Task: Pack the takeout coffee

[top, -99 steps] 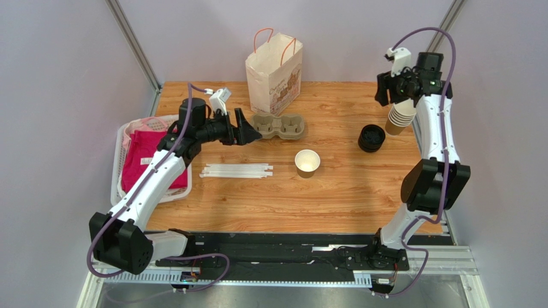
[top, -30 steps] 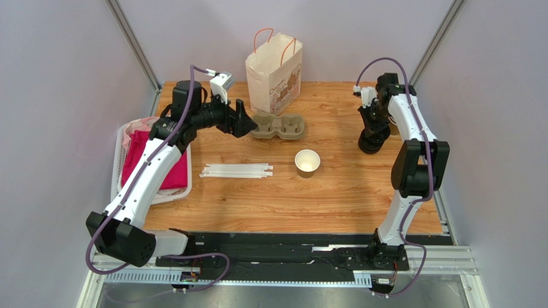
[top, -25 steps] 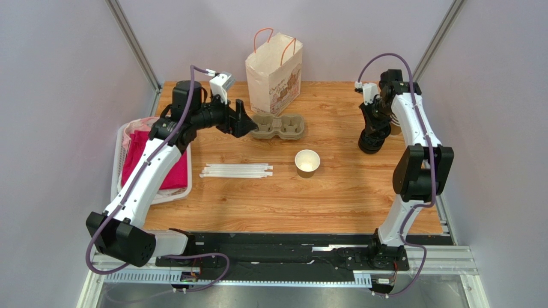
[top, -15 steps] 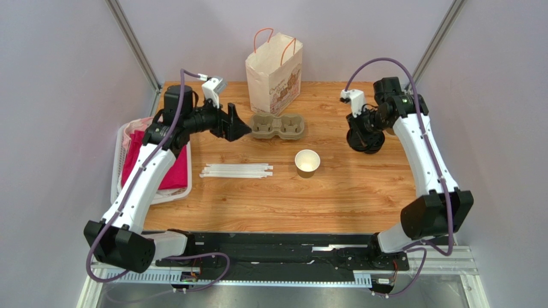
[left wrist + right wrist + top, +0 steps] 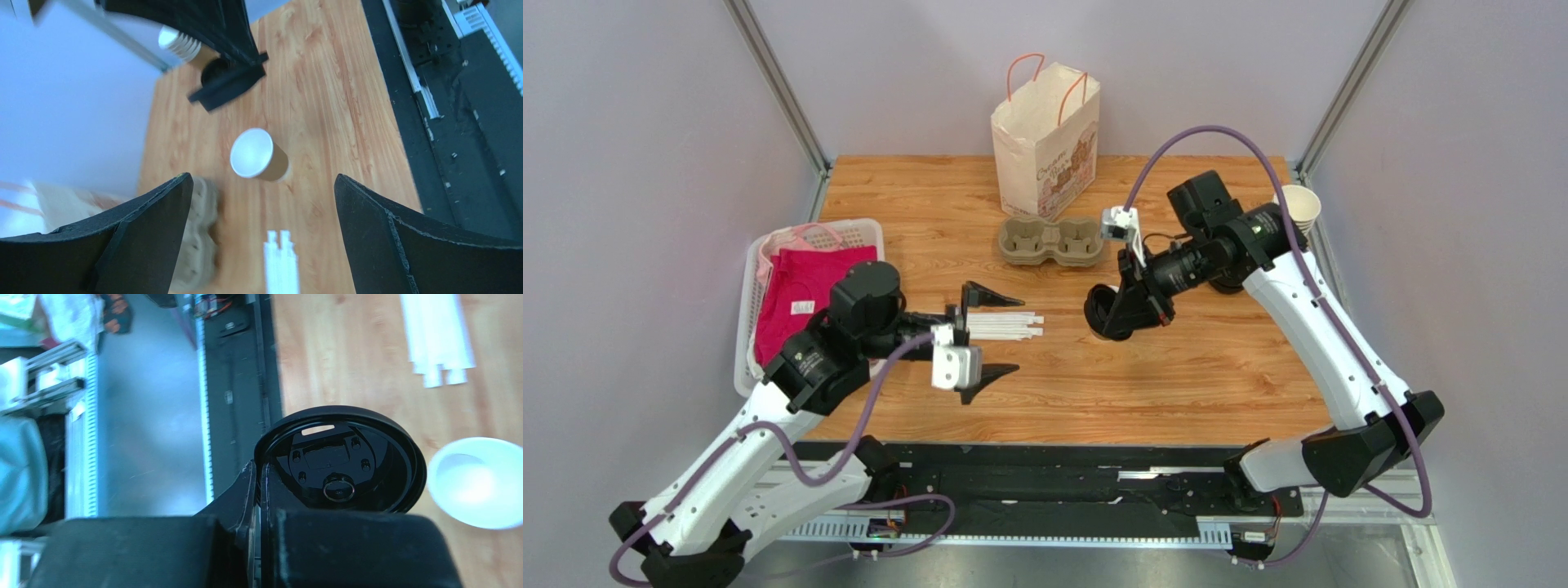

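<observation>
The takeout coffee cup [image 5: 258,154], tan paper with a white inside, stands upright and lidless on the wooden table [image 5: 1210,368]. In the right wrist view the cup [image 5: 479,481] sits just right of a round black lid [image 5: 340,459]. My right gripper [image 5: 1120,306] is shut on that lid's rim and holds it on edge well above the cup. From above, the lid [image 5: 1106,312] and gripper hide the cup. My left gripper [image 5: 1017,332] hovers open over the white straws, empty, facing the cup [image 5: 262,177].
A paper bag [image 5: 1044,129] stands at the back, with a cardboard cup carrier [image 5: 1053,241] in front of it. White straws [image 5: 1008,325] lie left of the cup. A stack of cream cups [image 5: 1298,206] sits far right. A white basket [image 5: 756,263] with pink cloth is at left.
My right gripper came away from the lid stack with one lid and carried it left to the cup. My left arm swung from the carrier back toward the near side, over the straws.
</observation>
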`<state>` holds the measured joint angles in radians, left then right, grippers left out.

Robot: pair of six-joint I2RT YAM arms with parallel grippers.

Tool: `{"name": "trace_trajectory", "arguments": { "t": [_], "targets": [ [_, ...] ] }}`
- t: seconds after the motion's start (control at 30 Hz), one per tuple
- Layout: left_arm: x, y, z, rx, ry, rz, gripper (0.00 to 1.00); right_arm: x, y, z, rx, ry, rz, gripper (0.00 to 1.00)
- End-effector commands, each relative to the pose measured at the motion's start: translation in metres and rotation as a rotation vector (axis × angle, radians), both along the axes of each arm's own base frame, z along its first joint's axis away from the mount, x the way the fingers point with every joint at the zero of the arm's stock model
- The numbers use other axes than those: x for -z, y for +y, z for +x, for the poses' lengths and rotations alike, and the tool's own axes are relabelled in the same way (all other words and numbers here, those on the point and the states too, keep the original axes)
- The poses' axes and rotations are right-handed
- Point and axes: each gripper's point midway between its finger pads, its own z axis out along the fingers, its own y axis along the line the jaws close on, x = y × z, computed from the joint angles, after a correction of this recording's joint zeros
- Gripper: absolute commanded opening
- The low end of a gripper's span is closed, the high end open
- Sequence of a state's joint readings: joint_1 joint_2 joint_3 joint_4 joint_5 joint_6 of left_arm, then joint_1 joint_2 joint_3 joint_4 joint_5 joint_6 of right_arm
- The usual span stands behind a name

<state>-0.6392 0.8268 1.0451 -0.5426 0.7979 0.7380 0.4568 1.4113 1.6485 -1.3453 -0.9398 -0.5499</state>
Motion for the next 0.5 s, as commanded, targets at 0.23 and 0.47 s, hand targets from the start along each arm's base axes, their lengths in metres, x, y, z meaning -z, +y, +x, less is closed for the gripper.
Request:
{"name": "trace_trajectory", "arguments": {
  "t": [0.23, 0.47],
  "targets": [
    [0.018, -0.059, -0.003, 0.248, -0.417, 0.131, 0.93, 0.015, -0.005, -0.084, -0.164, 0.288, -0.003, 0.00],
    [0.018, -0.090, 0.005, 0.209, -0.456, 0.107, 0.92, 0.020, -0.004, -0.103, -0.229, 0.312, -0.026, 0.00]
  ]
}}
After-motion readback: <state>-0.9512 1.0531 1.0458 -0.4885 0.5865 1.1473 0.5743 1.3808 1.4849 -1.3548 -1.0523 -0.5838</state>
